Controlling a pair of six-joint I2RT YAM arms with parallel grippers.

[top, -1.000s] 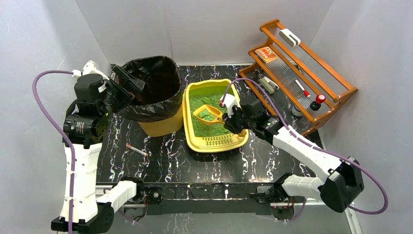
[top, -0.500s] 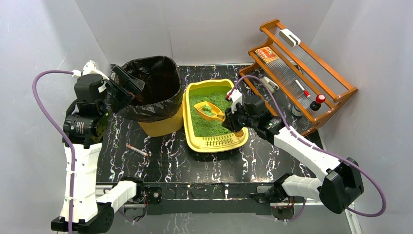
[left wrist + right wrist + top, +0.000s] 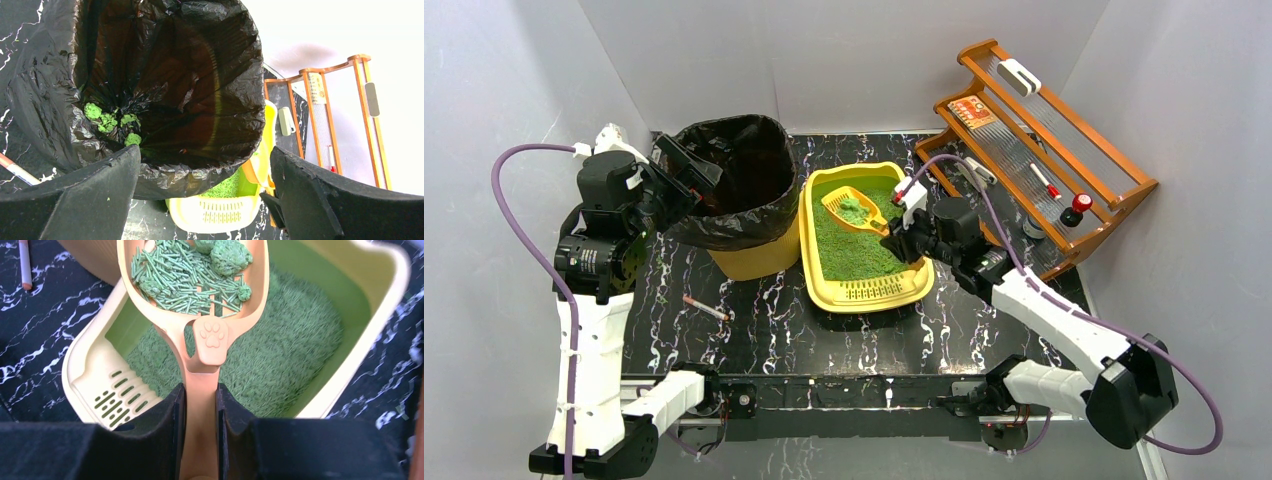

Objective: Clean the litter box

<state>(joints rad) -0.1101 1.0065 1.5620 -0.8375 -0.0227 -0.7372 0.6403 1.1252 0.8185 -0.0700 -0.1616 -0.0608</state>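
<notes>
- The litter box (image 3: 869, 291) is a shallow yellow tray with rounded corners. It lies near the middle of the black marbled table (image 3: 764, 335), just to the right of the bin.
- A slotted grate (image 3: 117, 397) takes up its near end, and green pellet litter (image 3: 849, 250) covers the rest of the floor.
- In the right wrist view the litter looks fairly even and the pale inner walls of the box (image 3: 362, 287) rise around it.
- The right arm reaches from its base at the near right corner diagonally toward the tray, with its wrist above the tray's right rim.
- The right gripper (image 3: 904, 236) is clamped narrowly on the handle of an orange slotted scoop (image 3: 854, 209), just behind the paw print moulded on it.
- The scoop bowl (image 3: 200, 285) sits over the far left part of the tray, holding loose pellets and a few green clumps.
- The left arm stands folded at the left side, and the left gripper (image 3: 686, 166) hangs at the left rim of the bin with its jaws spread wide and nothing between them.
- The yellow bin (image 3: 759, 262) is lined with a black bag (image 3: 165, 75); several green clumps (image 3: 112, 122) lie at the bottom.
- A wooden rack (image 3: 1044, 140) with small items stands tilted at the far right, well apart from the scoop.
- A pen (image 3: 706, 308) lies on the table in front of the bin.
- The bin's right rim rises between the scoop and the inside of the bag.
</notes>
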